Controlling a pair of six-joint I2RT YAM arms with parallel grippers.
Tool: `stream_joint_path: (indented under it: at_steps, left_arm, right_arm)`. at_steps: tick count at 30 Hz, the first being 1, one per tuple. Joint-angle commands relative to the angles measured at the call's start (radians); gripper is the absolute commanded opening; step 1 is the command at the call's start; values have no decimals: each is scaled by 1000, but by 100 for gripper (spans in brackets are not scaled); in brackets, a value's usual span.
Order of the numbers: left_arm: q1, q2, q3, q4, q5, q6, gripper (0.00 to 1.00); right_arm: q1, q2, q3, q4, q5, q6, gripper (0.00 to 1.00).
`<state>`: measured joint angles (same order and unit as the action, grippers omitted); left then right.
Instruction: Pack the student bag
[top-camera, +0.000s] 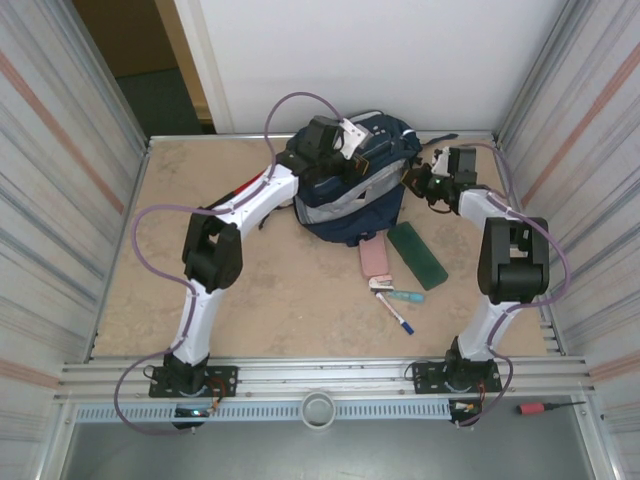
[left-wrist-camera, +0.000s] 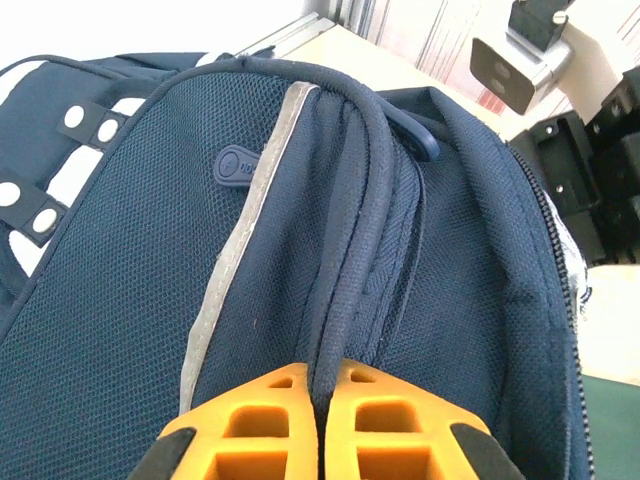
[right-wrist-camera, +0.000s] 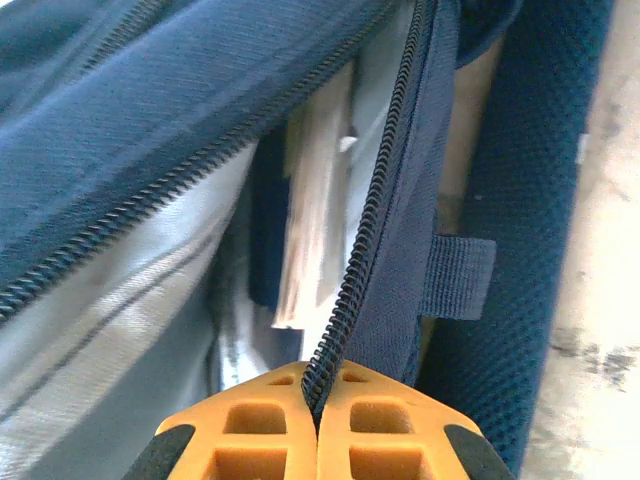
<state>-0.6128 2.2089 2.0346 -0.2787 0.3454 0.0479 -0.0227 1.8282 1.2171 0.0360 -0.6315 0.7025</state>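
Surface: tan table (top-camera: 280, 300), striped walls on both sides.
Bag: student bag (top-camera: 345, 205) at far centre, between both arms, mouth unzipped.
Left gripper (left-wrist-camera: 322, 390): clamped on the bag's top cord (left-wrist-camera: 350, 200).
Right gripper (right-wrist-camera: 318, 395): pinched on the zipper edge (right-wrist-camera: 370, 230), which runs straight away from its fingers.
Loose items: green case (top-camera: 417, 255) and pen (top-camera: 398, 315) lie on the near side of the bag; I judge the right arm is closer.
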Motion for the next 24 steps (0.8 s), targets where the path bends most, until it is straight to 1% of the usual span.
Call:
stream_joint_path:
  at_steps: [1, 4, 8, 11, 14, 18, 22, 24]
  left_arm:
    - [-17, -108, 66, 42, 70, -34, 0]
    - [-18, -109, 79, 32, 81, -38, 0]
    - [-33, -96, 88, 33, 94, -27, 0]
    - [-49, -75, 132, 18, 109, -31, 0]
    - [-72, -62, 167, 0, 118, -30, 0]
    - [-93, -66, 162, 1, 122, -30, 0]
    - [-102, -72, 178, 0, 125, -35, 0]
    - [-105, -82, 184, -1, 127, -35, 0]
  right_arm:
    - [-52, -5, 55, 44, -130, 37, 0]
    - [-96, 20, 91, 16, -168, 48, 0]
    - [-130, 45, 128, 2, -181, 52, 0]
    - [-148, 56, 159, -12, -168, 53, 0]
    - [-160, 84, 214, -70, -148, 33, 0]
    - [-160, 110, 261, -156, -92, -25, 0]
    - [-163, 121, 262, -149, -62, -32, 0]
    - [-160, 134, 276, -151, -69, -33, 0]
